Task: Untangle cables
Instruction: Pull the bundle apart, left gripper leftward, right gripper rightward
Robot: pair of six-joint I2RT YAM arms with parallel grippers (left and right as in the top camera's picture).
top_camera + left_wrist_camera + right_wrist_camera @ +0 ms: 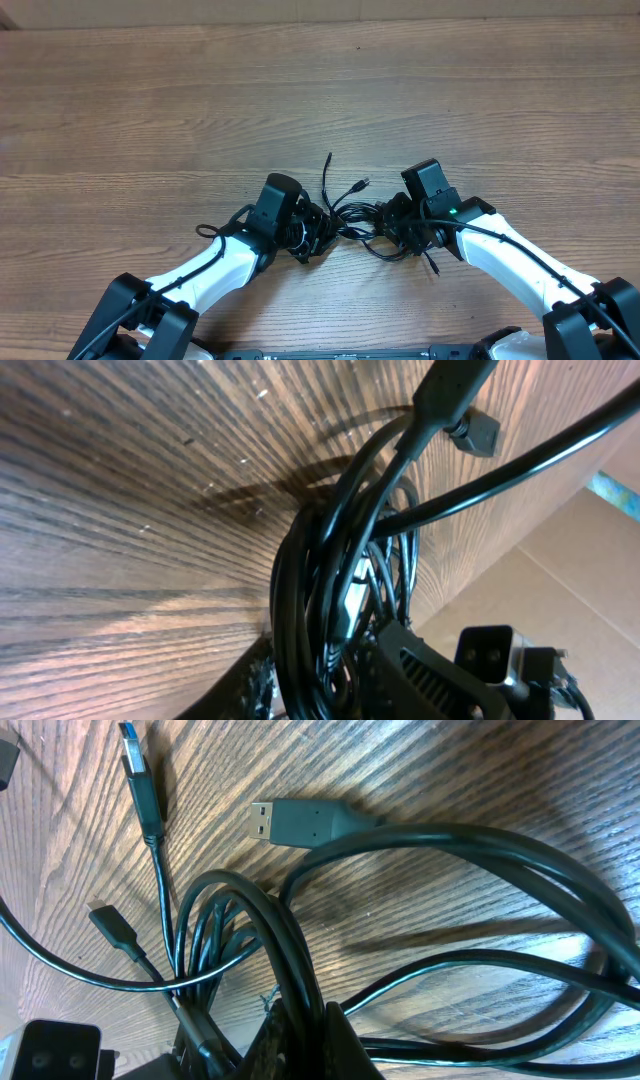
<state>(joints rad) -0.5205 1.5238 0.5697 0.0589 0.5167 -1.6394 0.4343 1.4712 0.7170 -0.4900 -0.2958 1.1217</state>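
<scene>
The black cables (352,222) lie in one tangled knot on the wooden table (300,90), between my two grippers. Two plug ends stick out toward the far side. My left gripper (312,232) is closing on a bundle of cable strands at the knot's left side; the strands run between its fingers in the left wrist view (330,680). My right gripper (393,228) is shut on cable strands at the knot's right side, pinched between its fingers in the right wrist view (305,1030). A USB plug (300,820) and smaller plug tips (140,780) lie on the wood.
Thicker black wires run along both white arms (510,250) toward their bases at the near edge. A cardboard wall (320,10) borders the table's far edge.
</scene>
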